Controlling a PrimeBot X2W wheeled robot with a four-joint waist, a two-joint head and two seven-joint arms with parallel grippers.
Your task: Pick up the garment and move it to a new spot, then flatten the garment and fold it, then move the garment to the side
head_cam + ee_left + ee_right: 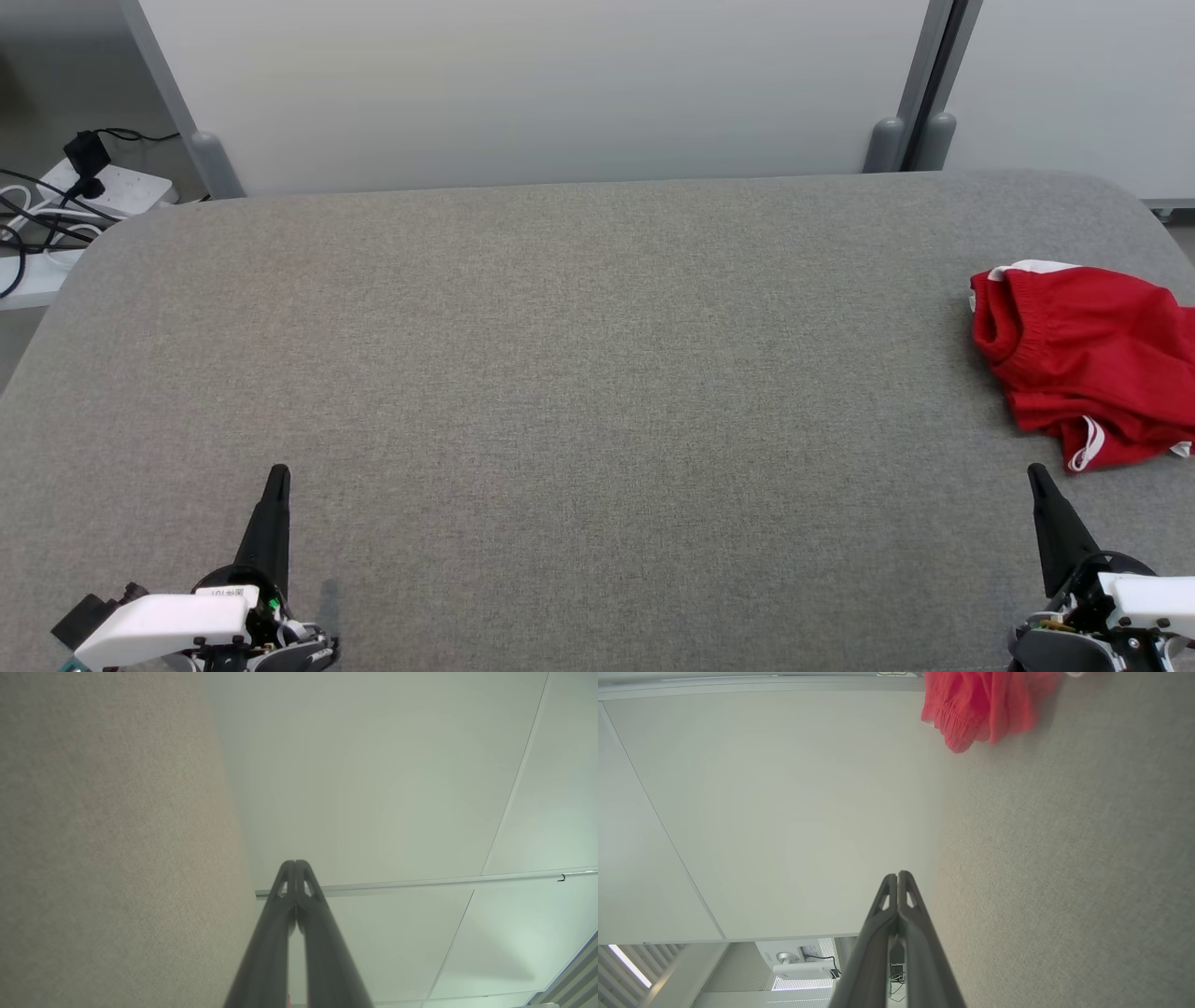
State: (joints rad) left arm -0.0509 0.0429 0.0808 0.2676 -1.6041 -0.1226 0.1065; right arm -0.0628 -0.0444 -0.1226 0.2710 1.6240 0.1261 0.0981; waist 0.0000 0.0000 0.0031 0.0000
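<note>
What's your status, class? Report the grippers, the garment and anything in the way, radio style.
Left gripper, right gripper: jaws shut, empty. Red garment crumpled, untouched, far right on table. Only bare table between it and right gripper.

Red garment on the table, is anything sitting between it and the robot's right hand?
Nothing visible does. In the head view only bare grey table lies between the shut right hand and the red garment, which sits crumpled near the table's right edge, apart from the hand.
</note>
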